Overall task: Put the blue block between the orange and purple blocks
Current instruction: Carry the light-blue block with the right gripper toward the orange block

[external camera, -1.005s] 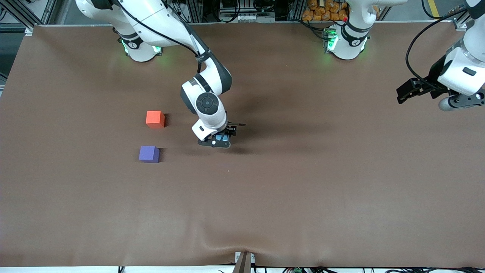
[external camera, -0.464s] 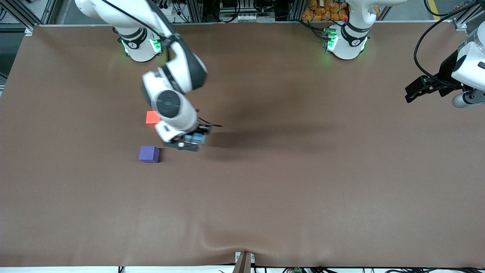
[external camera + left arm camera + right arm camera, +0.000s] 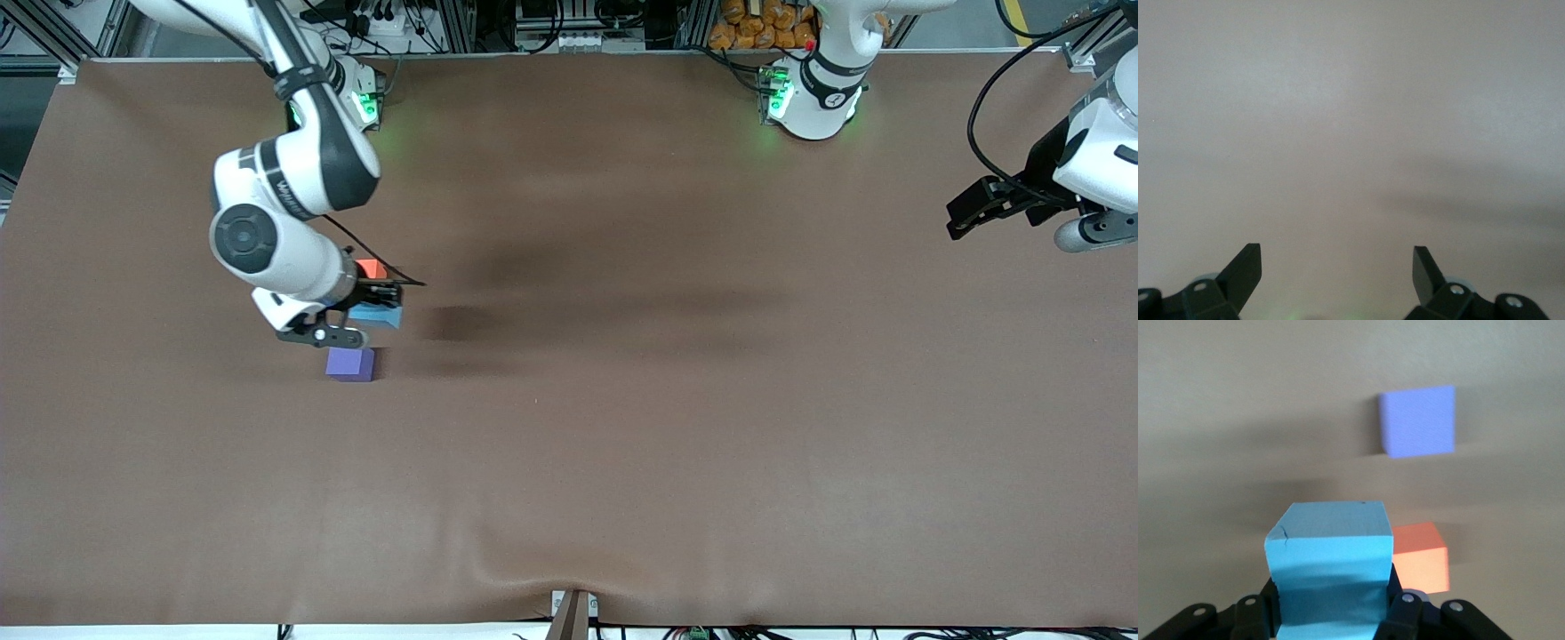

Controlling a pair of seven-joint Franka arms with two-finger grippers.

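While airborne, blue block stays clamped.

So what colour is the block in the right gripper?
Light sky blue; the right wrist view shows it best.

gap: orange block and purple block near, apart | rest: bare table

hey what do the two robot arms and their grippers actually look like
Both arms are glossy white with dark grey joint bands and round grey end caps; their bases glow green. Black cables run along each. The right gripper and the left gripper are black two-finger units with small silver screws.
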